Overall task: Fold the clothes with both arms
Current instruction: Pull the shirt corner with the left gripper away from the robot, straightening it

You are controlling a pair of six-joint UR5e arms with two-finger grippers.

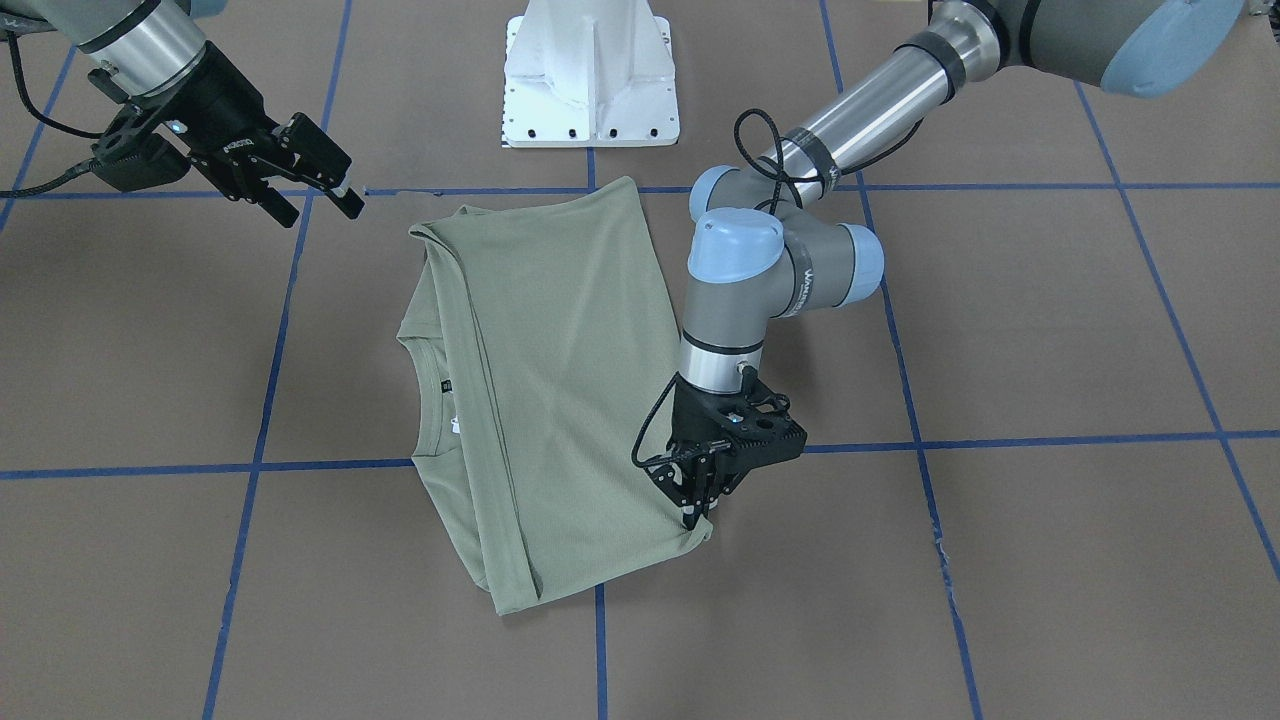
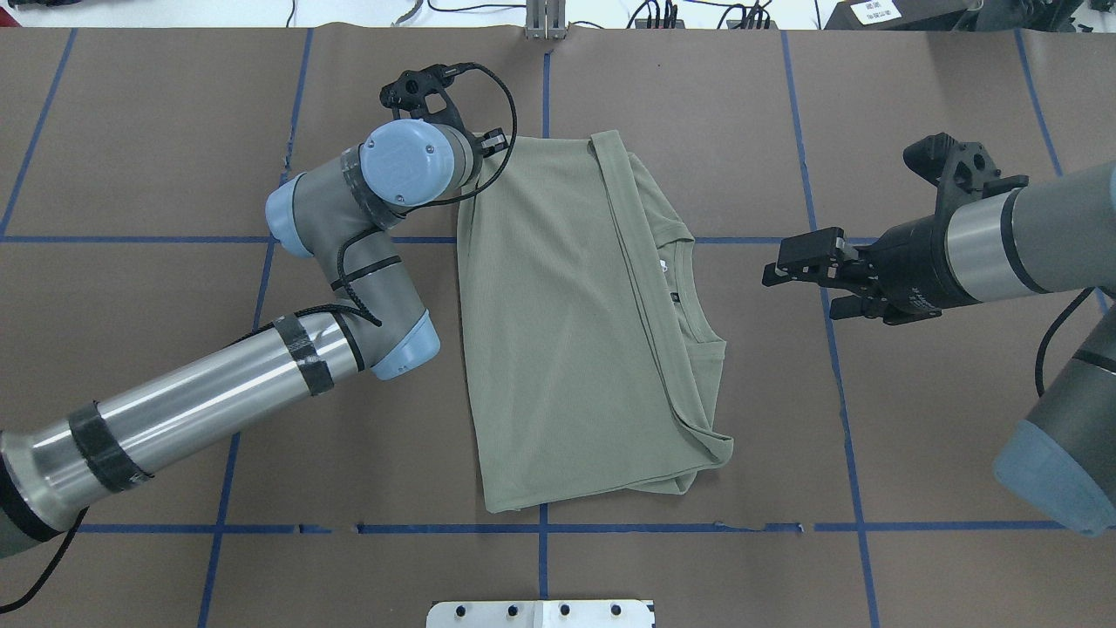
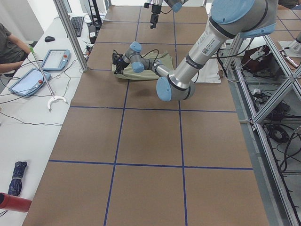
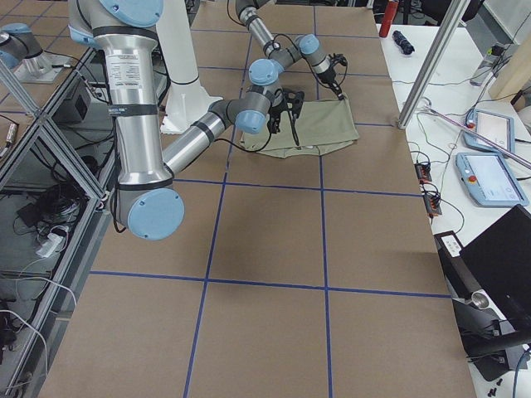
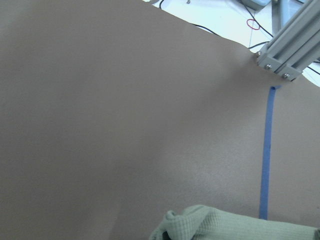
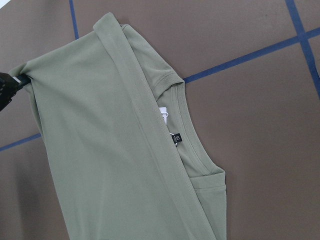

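Observation:
The sage-green shirt (image 1: 560,380) lies folded lengthwise on the brown table, its collar, black neck label (image 6: 176,138) and white tag (image 6: 162,114) showing at one long side. It also shows in the overhead view (image 2: 558,331). My left gripper (image 1: 697,512) points down at the shirt's corner farthest from the robot's base and is shut on that corner; the pinched cloth bunches at the bottom of the left wrist view (image 5: 210,225). My right gripper (image 2: 798,286) is open and empty, held above the table beside the collar side, apart from the shirt; it also shows in the front view (image 1: 320,208).
The white metal base (image 1: 590,80) stands at the table's near edge by the robot. Blue tape lines (image 2: 828,349) cross the brown table. An aluminium post (image 5: 285,45) stands past the table's far edge. Tablets (image 3: 51,59) and a seated person (image 3: 9,47) are on the operators' side.

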